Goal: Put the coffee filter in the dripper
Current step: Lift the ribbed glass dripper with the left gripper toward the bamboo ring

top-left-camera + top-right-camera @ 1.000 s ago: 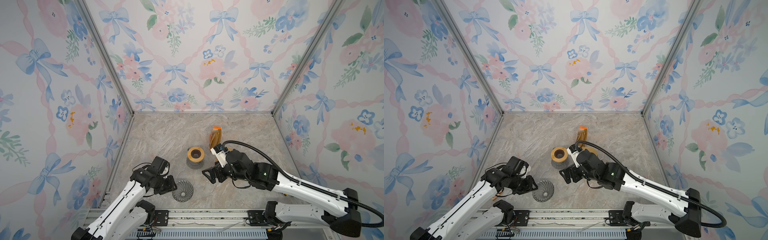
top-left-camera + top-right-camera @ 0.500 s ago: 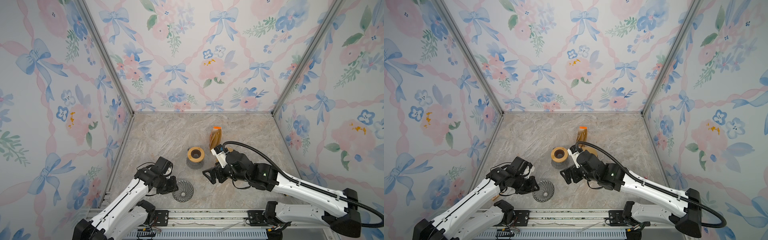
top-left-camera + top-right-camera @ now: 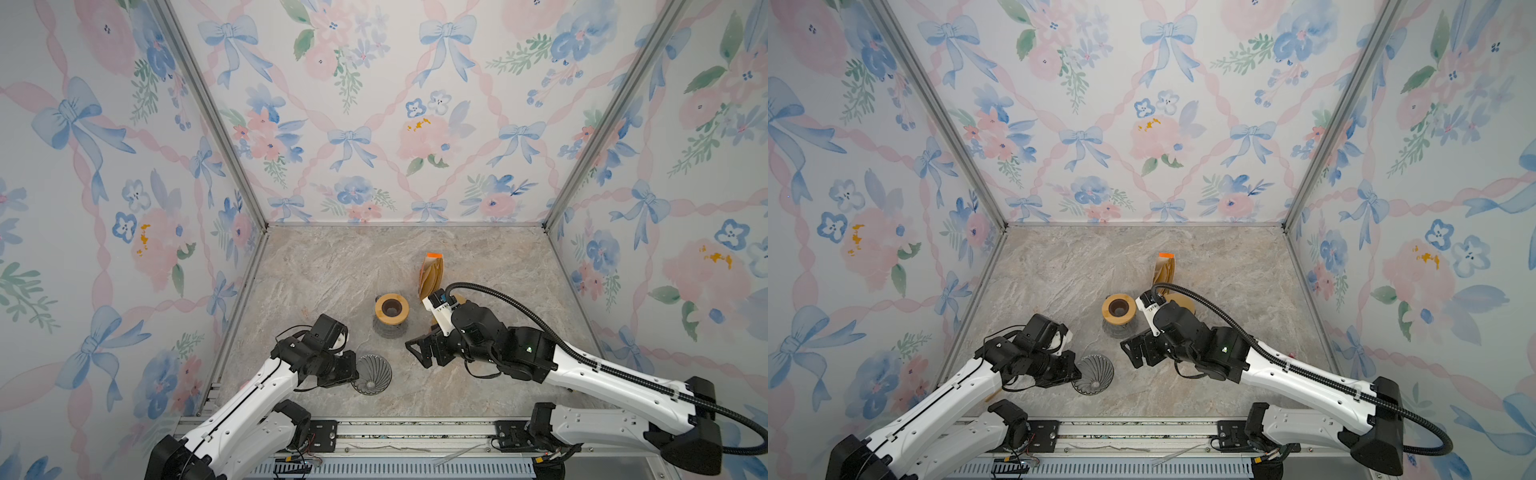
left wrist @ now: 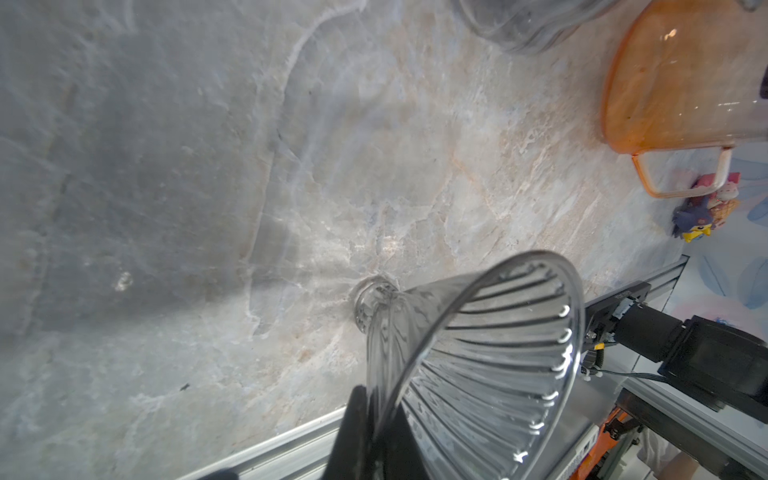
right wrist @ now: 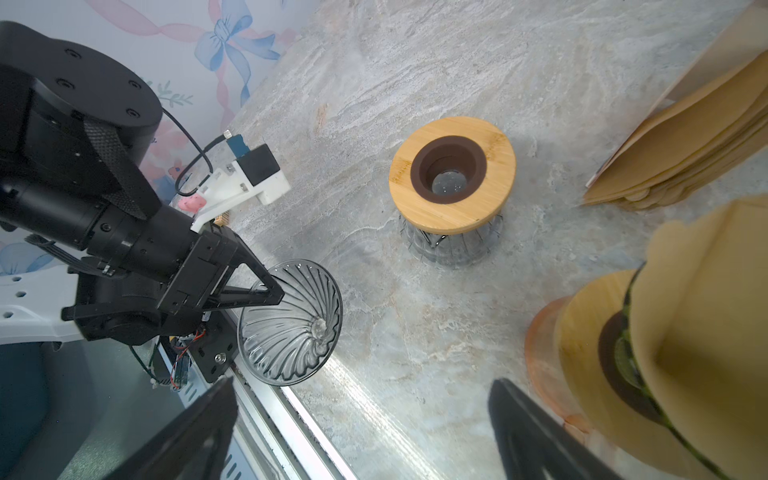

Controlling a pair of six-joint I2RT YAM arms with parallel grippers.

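Note:
A clear ribbed glass dripper (image 3: pixel 371 374) (image 3: pixel 1092 374) lies tilted on the marble near the front edge. My left gripper (image 3: pixel 353 372) (image 3: pixel 1075 372) (image 4: pixel 376 419) is shut on its rim, one finger inside and one outside, and the right wrist view shows this grip on the dripper (image 5: pixel 291 320) too. A stack of brown paper coffee filters (image 3: pixel 431 274) (image 3: pixel 1165 270) (image 5: pixel 685 153) stands upright at the back. My right gripper (image 3: pixel 417 354) (image 3: pixel 1128 353) (image 5: pixel 365 386) hangs open and empty over mid-table, to the right of the dripper (image 4: pixel 478 353).
A wooden ring with a brown collar (image 3: pixel 391 308) (image 5: pixel 452 166) sits on a ribbed glass base mid-table. An orange carafe (image 4: pixel 681 75) (image 5: pixel 544 357) with a wooden collar and pale paper on top stands beside my right wrist. A small toy (image 4: pixel 702 212) lies at the right wall. The metal rail (image 3: pixel 395 424) edges the front.
My left gripper has closed onto the dripper's rim. The right arm has not moved.

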